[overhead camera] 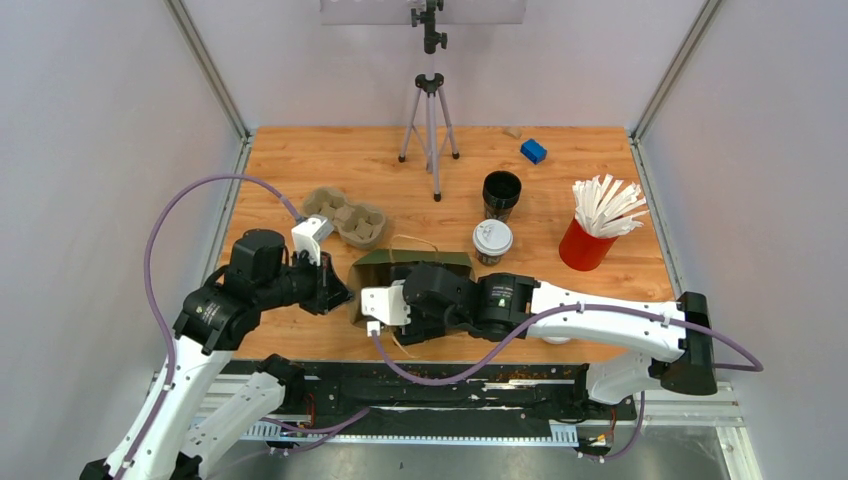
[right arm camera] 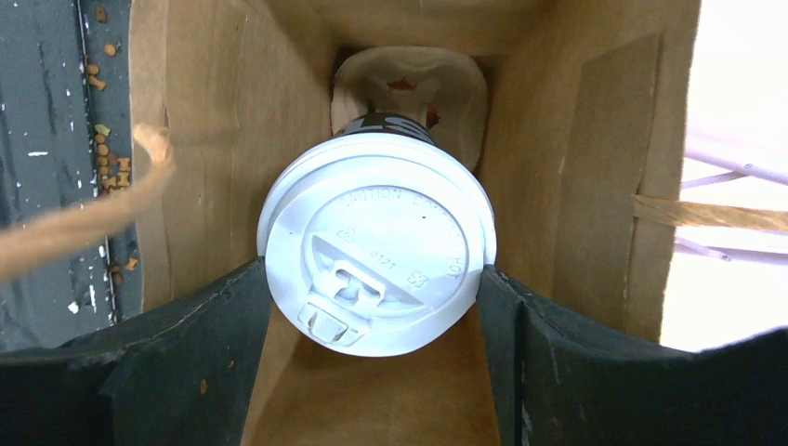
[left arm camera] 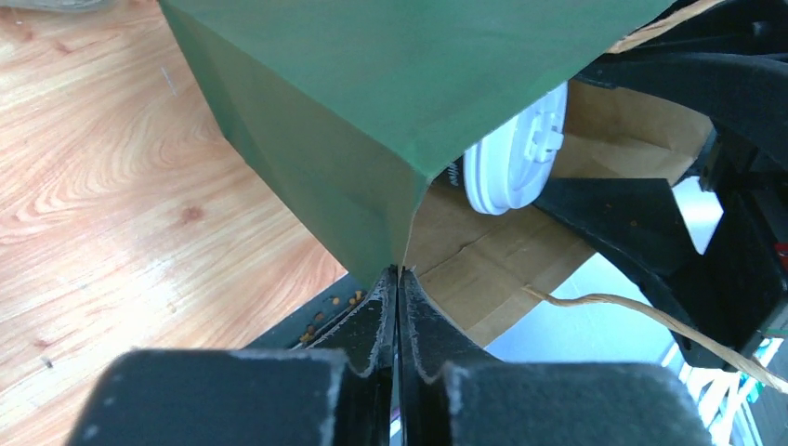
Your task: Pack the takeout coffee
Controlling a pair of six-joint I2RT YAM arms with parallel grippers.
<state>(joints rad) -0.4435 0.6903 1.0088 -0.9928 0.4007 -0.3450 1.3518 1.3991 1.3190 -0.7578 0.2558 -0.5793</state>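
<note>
The green paper bag [overhead camera: 400, 262] sits close to the near edge of the table [overhead camera: 300, 160].

Left gripper [left arm camera: 398, 279]: jaws fully closed, pinching the corner fold of the bag's rim.

Right gripper [right arm camera: 376, 279]: inside the bag, part open, with its fingers [right arm camera: 186, 362] pressed against opposite sides of the first takeout coffee [right arm camera: 376, 246]. The white lid faces the bag's mouth. The brown bag walls stand close on both sides, nearer on the left.

The second takeout coffee [overhead camera: 492, 240] stands upright just beyond the bag, near the black cup stack [overhead camera: 501, 192]. The red cup [overhead camera: 583, 248] holds white sticks (fanned outward).
</note>
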